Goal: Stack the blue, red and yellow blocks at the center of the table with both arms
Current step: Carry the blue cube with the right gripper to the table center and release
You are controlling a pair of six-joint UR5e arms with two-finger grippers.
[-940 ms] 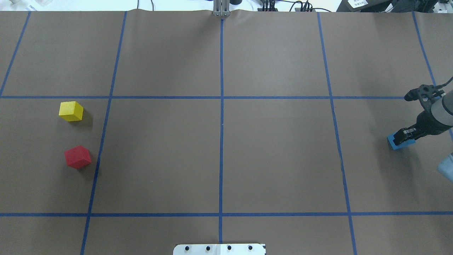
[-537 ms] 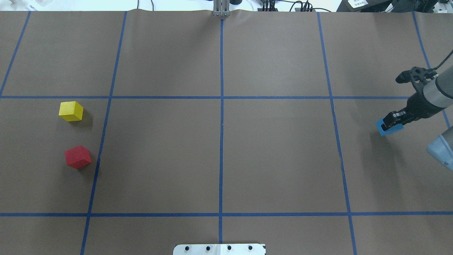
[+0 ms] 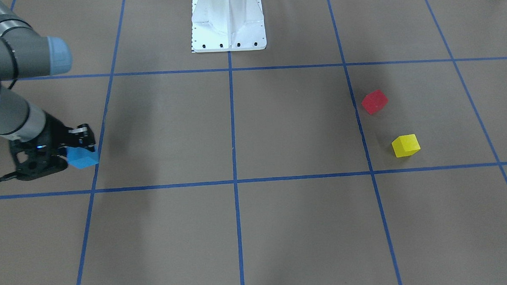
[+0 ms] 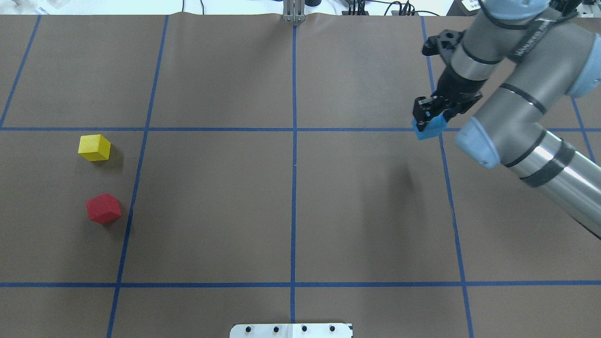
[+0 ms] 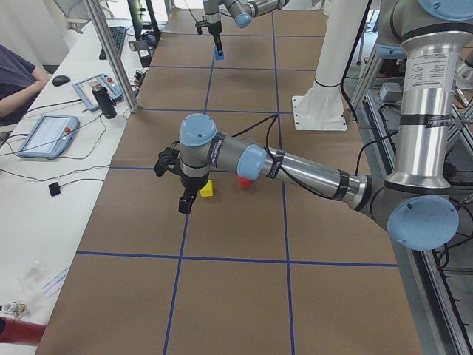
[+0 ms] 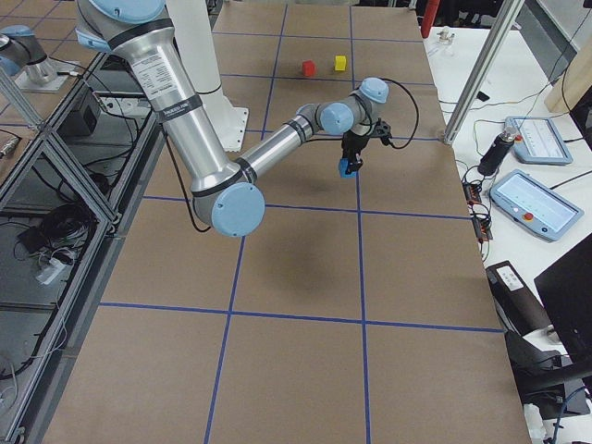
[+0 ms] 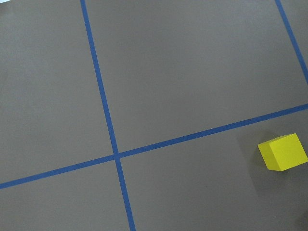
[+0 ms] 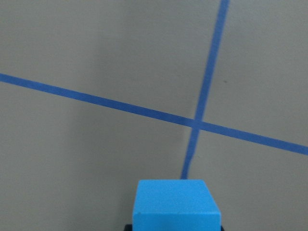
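My right gripper (image 4: 428,121) is shut on the blue block (image 4: 433,130) and holds it above the table, over a tape crossing right of centre. The block also shows in the front view (image 3: 83,158) and the right wrist view (image 8: 175,204). The yellow block (image 4: 94,147) and the red block (image 4: 103,208) lie on the table's left side. My left gripper (image 5: 185,201) shows only in the exterior left view, near the yellow block (image 5: 208,189); it is open. The left wrist view shows the yellow block (image 7: 283,152) at its lower right.
Blue tape lines (image 4: 294,164) divide the brown table into a grid. The white robot base (image 3: 228,25) stands at the near middle edge. A metal post (image 4: 294,11) stands at the far edge. An operator's desk with tablets (image 5: 48,134) runs beyond the table.
My right arm has carried the blue block from the table's right edge leftward and farther from the robot, higher above the table. The yellow and red blocks have not moved.
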